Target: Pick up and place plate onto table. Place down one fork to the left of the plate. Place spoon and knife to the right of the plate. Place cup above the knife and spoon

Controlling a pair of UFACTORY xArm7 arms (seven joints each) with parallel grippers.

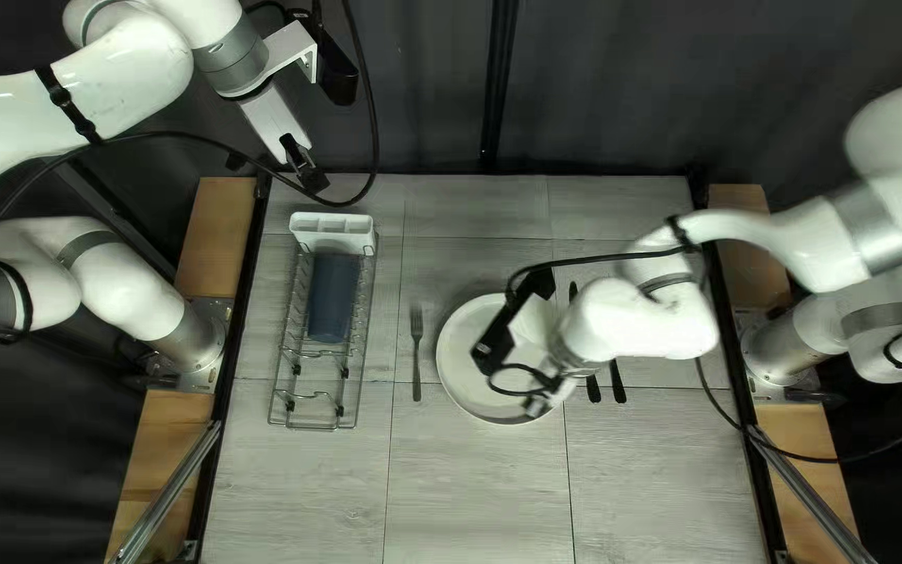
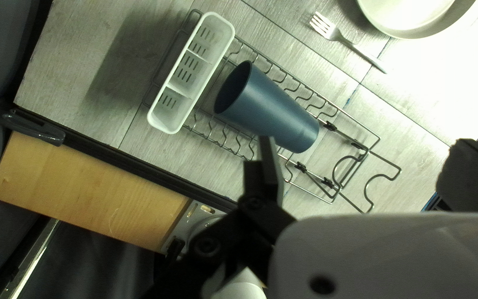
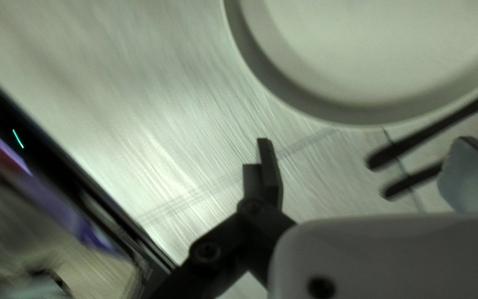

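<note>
One plate (image 3: pixel 383 50), two dark handles (image 3: pixel 438 130) near our right hand (image 1: pixel 538 403), one cup (image 2: pixel 269 108) ahead of our left hand (image 1: pixel 304 165), both wide open, empty.

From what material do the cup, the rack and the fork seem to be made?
Cup: probably plastic, matt; its smooth blue wall shows only a soft sheen, but coated metal is possible.
Rack: metal, seemingly bare; thin grey bent wires with small glints.
Fork: likely metal, satin; silvery-grey with a pale shine.
</note>
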